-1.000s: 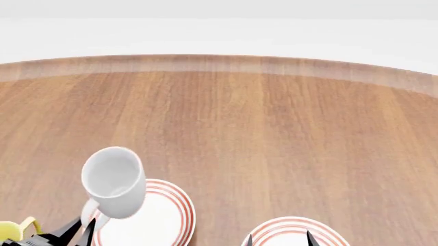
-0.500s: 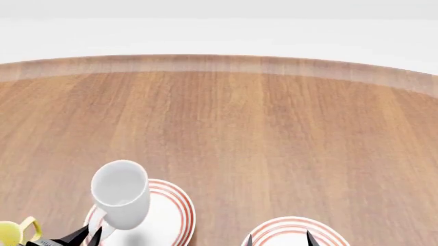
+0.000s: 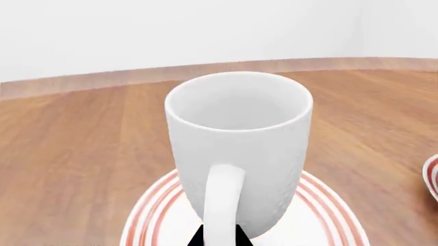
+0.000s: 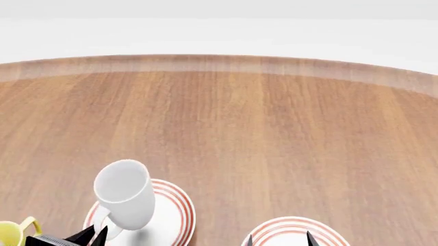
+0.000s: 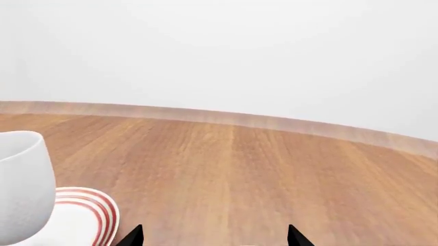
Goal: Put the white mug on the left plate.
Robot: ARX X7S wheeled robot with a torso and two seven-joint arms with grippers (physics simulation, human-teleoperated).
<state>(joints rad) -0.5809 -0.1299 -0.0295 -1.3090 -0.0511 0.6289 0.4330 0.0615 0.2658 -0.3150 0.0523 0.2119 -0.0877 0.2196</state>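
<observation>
The tall white mug stands upright over the left part of the left plate, a white plate with red rings. I cannot tell whether its base touches the plate. My left gripper is shut on the mug's loop handle. In the left wrist view the handle runs between the two black fingertips, with the left plate under the mug. My right gripper is open and empty over the right plate. The right wrist view shows the mug, the left plate and the open right gripper.
A small mug with a yellow handle sits at the bottom left, close to my left gripper. The right plate's rim shows in the left wrist view. The round wooden table stretches far ahead to its curved edge.
The white mug has come down and slightly right, over the left plate, with my left gripper still shut on its handle. The right gripper has not moved.
</observation>
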